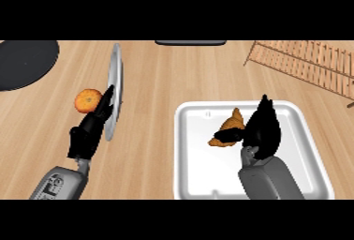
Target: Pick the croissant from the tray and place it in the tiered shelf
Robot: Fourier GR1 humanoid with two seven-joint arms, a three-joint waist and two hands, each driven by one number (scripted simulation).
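Fingers of the right hand [261,126] pinch the croissant [229,129] in the tray [200,159]; next, lift toward the tiered shelf [307,61], upper right.

i can't read any text, label, brand or number anywhere on my feed; nothing legible stands on any surface.

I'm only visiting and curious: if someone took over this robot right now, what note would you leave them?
Right hand: over the white tray, thumb and fingers closing on the croissant, which is not clearly lifted.
Left hand: gripping a grey plate upright at the left, by an orange.
Tiered shelf: top right.
Left to do: lift the croissant and carry it to the shelf.
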